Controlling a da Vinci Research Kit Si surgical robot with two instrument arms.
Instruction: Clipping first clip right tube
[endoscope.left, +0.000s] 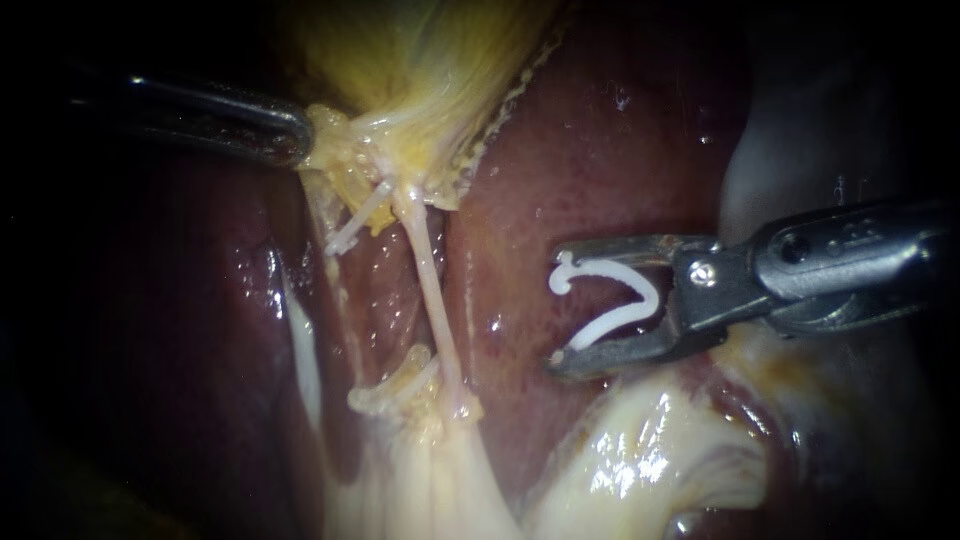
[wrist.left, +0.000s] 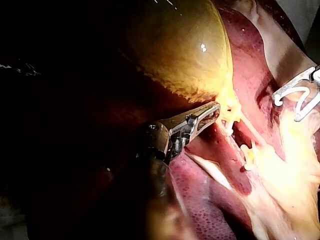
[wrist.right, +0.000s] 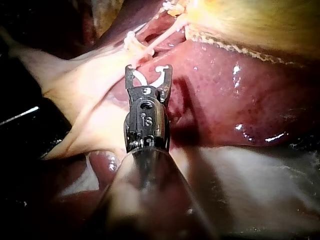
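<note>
The right tube (endoscope.left: 432, 290) is a thin pale strand running from the yellow gallbladder (endoscope.left: 420, 60) neck down to fatty tissue. The left tube (endoscope.left: 358, 218) beside it is already cut, with a clipped stump above and below the gap. My right instrument (endoscope.left: 557, 305) stands over the liver (endoscope.left: 590, 150), clear to the right of the right tube. Its jaws are wide apart and hold an open white clip (endoscope.left: 610, 324) that touches both. The clip is not around any tube. In the right wrist view this instrument (wrist.right: 148, 70) points at the tube (wrist.right: 160, 37) just ahead. My left instrument (endoscope.left: 305, 140) is shut on gallbladder neck tissue, as its wrist view shows (wrist.left: 216, 111).
Pale glistening fatty tissue (endoscope.left: 640, 460) bulges just below my right instrument's lower jaw. Dark red liver surrounds the tubes on both sides. A yellowish lump of fat (endoscope.left: 400, 385) sits at the lower end of the right tube.
</note>
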